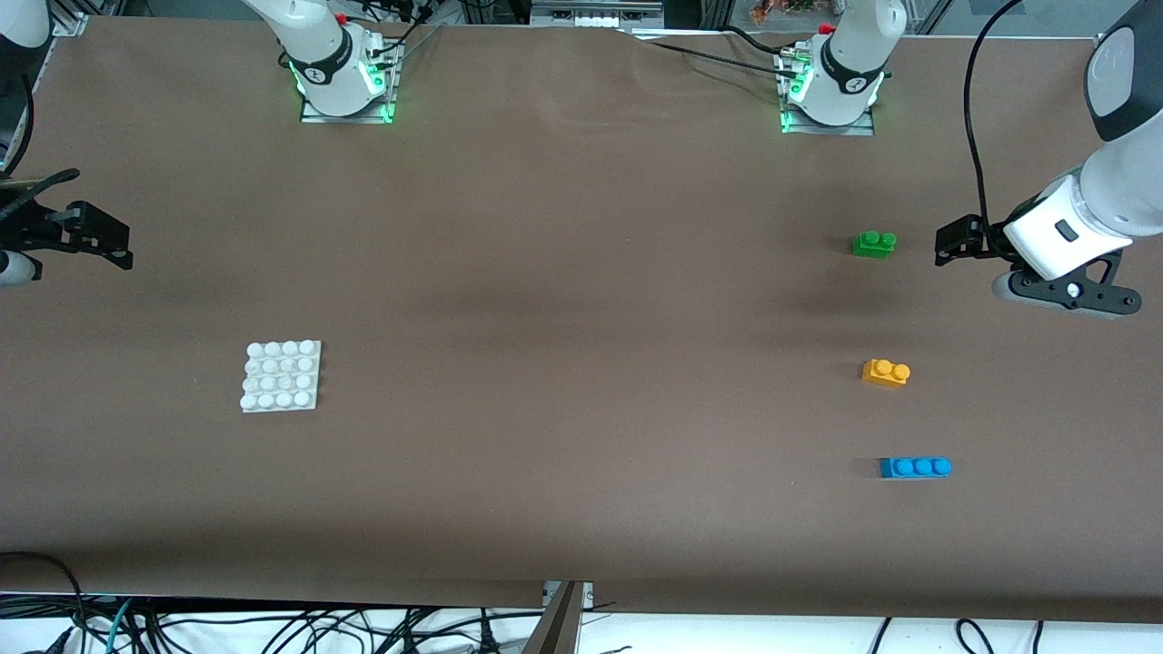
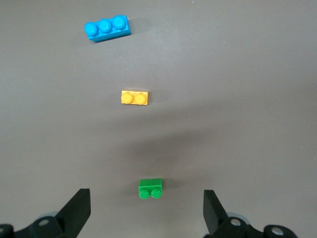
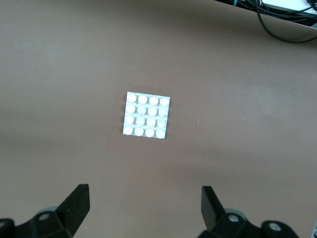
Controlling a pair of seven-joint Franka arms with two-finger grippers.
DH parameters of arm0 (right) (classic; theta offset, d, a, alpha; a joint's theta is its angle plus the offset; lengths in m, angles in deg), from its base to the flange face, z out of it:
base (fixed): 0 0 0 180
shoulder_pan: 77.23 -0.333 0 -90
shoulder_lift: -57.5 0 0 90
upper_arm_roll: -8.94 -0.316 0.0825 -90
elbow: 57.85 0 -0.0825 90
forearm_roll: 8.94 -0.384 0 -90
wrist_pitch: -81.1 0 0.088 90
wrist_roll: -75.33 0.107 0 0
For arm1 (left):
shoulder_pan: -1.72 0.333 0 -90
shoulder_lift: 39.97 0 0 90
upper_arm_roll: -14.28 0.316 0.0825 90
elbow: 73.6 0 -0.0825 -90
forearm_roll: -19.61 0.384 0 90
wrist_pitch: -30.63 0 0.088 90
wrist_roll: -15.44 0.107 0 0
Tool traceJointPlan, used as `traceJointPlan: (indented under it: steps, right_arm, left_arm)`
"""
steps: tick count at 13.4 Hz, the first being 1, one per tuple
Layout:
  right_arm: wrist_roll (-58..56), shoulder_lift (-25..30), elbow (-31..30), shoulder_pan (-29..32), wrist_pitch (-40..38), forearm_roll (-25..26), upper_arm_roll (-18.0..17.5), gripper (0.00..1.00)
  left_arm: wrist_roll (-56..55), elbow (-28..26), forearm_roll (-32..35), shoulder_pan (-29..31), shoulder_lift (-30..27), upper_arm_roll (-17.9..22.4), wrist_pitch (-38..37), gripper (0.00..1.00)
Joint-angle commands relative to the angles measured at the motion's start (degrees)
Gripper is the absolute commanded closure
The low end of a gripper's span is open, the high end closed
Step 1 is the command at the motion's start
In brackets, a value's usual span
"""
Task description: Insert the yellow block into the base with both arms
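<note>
The left tool (image 2: 146,215) hangs released, fingers spread wide, over the left arm's end of the surface (image 1: 581,300), just beside the green two-stud brick (image 1: 874,243). That pose lets its wrist camera take in all three bricks at once, which suits choosing among them before any descent. The yellow block (image 1: 886,372) lies loose on the surface, nearer the front camera than the green brick and farther from it than the blue three-stud brick (image 1: 915,467), with open room around it for fingers to straddle it. The right tool (image 3: 143,213) is likewise released and holds nothing, waiting over the right arm's end with the white base (image 1: 282,376) in its sight. The base lies flat, studs up, well apart from the block.
</note>
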Motion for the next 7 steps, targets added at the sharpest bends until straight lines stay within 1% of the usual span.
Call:
traceJointPlan:
  steps: [1, 7]
  right_arm:
    - [-0.3, 0.2, 0.4, 0.3, -0.5, -0.2, -0.3, 0.0]
    - [-0.3, -0.1, 0.4, 0.3, -0.3, -0.2, -0.2, 0.0]
  left_arm:
    - [1.2, 1.4, 0.2, 0.2, 0.4, -0.1, -1.4, 0.0]
    - [1.3, 1.5, 0.2, 0.2, 0.4, -0.1, -1.4, 0.0]
